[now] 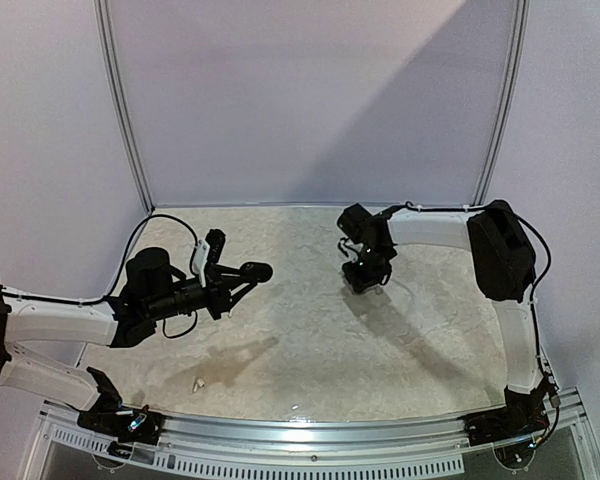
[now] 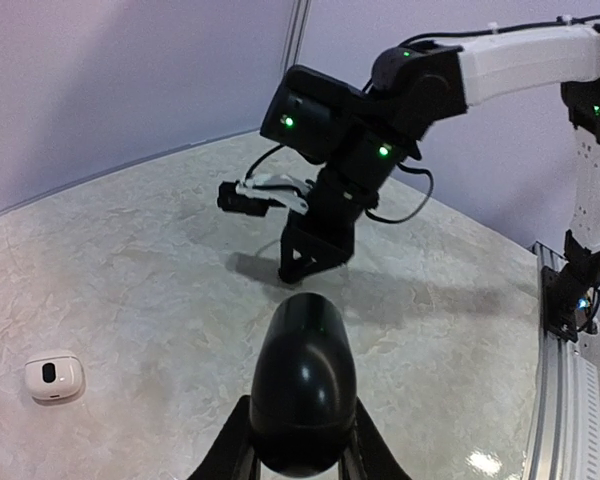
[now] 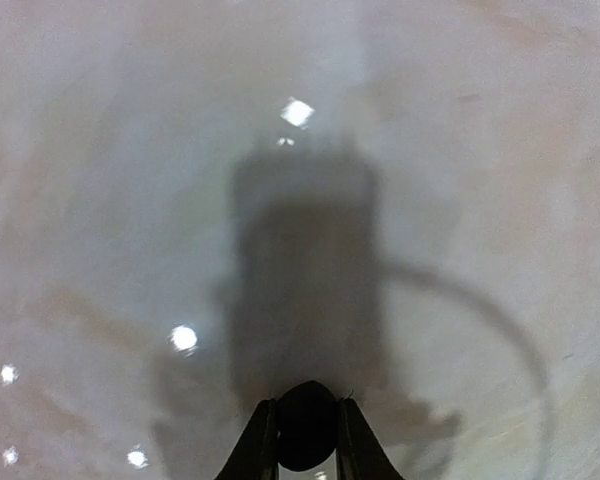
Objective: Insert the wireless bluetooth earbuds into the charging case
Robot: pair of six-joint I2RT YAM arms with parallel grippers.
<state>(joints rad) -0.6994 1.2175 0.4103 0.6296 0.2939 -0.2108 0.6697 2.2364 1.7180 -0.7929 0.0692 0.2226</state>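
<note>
My left gripper (image 1: 242, 272) is shut on a glossy black pill-shaped charging case (image 2: 303, 380) and holds it above the table, pointing right; the case looks closed. The case also shows in the top view (image 1: 257, 271). My right gripper (image 1: 365, 278) points down over the middle-right of the table, shut on a small round black earbud (image 3: 305, 420). In the left wrist view this gripper (image 2: 310, 262) hangs beyond the case. One white earbud (image 1: 195, 382) lies on the table near the front left. The other earbuds are out of view.
A small white case (image 2: 53, 377) lies on the marble table top (image 1: 310, 350) to the left in the left wrist view. A metal rail (image 1: 310, 430) runs along the near edge. Purple walls (image 1: 310, 100) close the back and sides.
</note>
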